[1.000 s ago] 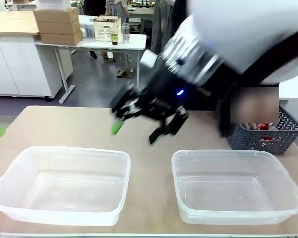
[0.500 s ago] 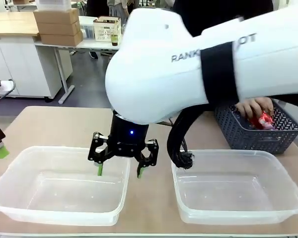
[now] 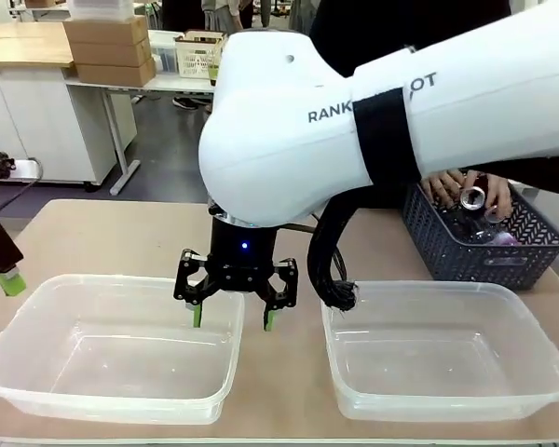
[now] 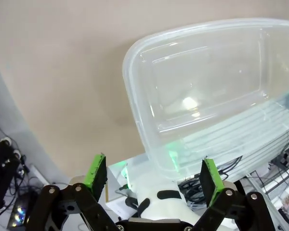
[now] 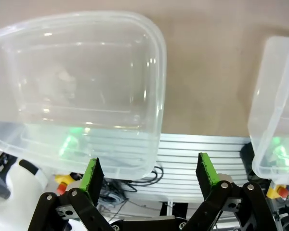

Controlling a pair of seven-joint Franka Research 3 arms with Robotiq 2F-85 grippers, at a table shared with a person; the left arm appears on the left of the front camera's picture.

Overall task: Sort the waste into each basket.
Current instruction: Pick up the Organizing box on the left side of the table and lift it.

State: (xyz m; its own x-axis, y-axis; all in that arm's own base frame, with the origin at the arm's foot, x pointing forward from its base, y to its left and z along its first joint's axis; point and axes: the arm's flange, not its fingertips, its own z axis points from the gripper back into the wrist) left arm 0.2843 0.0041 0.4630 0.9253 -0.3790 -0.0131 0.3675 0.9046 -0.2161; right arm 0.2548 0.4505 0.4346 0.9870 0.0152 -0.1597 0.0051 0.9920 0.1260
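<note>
Front view: right end effector [image 3: 233, 318], spread and empty, over right rim of left basket [image 3: 112, 277].

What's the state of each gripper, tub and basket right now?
left tub: empty.
right tub: empty.
dark basket: holds items; person's hands inside.
left gripper: open, empty.
right gripper: open, empty, over left tub's right rim.
</note>
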